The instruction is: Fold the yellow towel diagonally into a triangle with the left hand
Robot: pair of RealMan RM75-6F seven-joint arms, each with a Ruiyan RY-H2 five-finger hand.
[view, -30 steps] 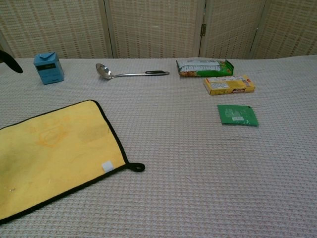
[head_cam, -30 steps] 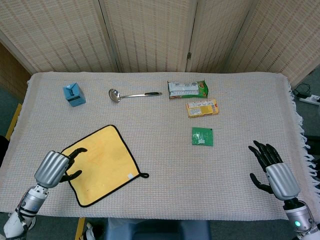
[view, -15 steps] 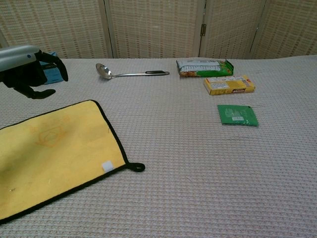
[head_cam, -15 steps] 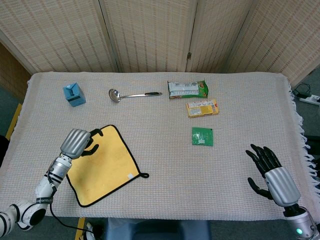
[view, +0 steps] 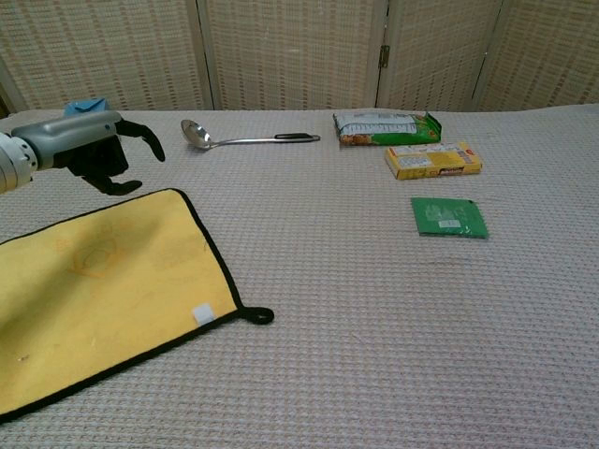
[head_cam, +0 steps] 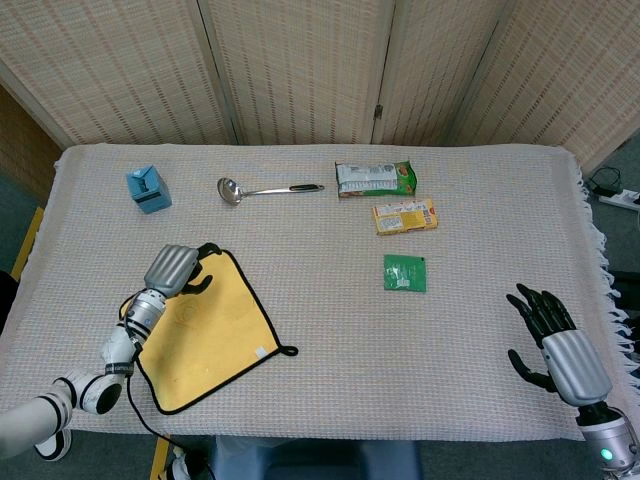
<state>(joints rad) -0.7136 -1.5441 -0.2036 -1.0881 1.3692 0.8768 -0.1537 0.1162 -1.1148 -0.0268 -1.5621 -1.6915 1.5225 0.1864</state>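
Yellow towel with black piping lies flat and unfolded at the lower left of the head view, set as a diamond on the woven table cover. Its hanging loop sticks out at the right corner, just beside a small white label. In the chest view the same towel fills the lower left of the frame.

Right hand sits at the lower right edge of the head view, fingers spread apart, nothing in it; well apart from every object. It does not show in the chest view.

Left hand is above the towel's upper corner, fingers curved downward and apart, holding nothing. The chest view shows this hand raised off the cloth, dark fingertips hooked down, its shadow falling on the towel below. No contact with the towel is visible.

Mid-frame, right of centre: a flat green packet. Above it, a yellow snack box, then a green-and-white snack bag near the top centre.

Far row, upper left: a metal ladle lying with its bowl toward the left, and a small blue carton upright near the left edge.
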